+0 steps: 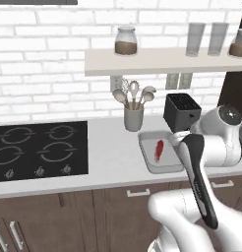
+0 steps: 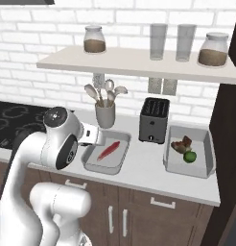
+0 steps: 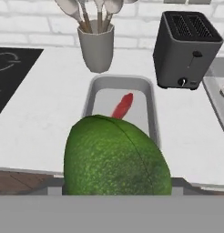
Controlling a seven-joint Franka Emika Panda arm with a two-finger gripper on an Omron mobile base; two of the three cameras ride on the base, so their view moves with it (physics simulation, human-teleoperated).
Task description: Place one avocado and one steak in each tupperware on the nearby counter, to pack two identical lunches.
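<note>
Hand view: an avocado [image 3: 116, 157] is sitting right at the 6 o'clock edge, huge in frame, where the finger tips come up. The tips themselves are hidden behind it, so the gripper is reading as clamped on the avocado, jaws part-way apart around it.

The near tupperware [image 3: 121, 107] is lying at 12 o'clock from the avocado, open, with a red steak [image 3: 122, 105] lying inside it on a diagonal. In the right base view, that same tupperware [image 2: 106, 154] is sitting on the counter [image 2: 144, 170] just at 3 o'clock of the robot's wrist, with the steak [image 2: 109, 150] in its middle.

The second tupperware [image 2: 189, 151] is resting at 3 o'clock of the toaster [image 2: 154, 120], near the counter's end. It is holding another steak [image 2: 181, 144] and a green avocado [image 2: 189, 156], the two touching.

A utensil crock [image 2: 105, 114] with spoons is standing at 12 o'clock of the near tupperware. The toaster is sitting between the two containers. The stovetop [image 1: 39, 150] is lying at 9 o'clock of the near tupperware [image 1: 160, 151] in the left base view. A wall shelf [image 2: 139, 65] above is carrying jars and glasses.
</note>
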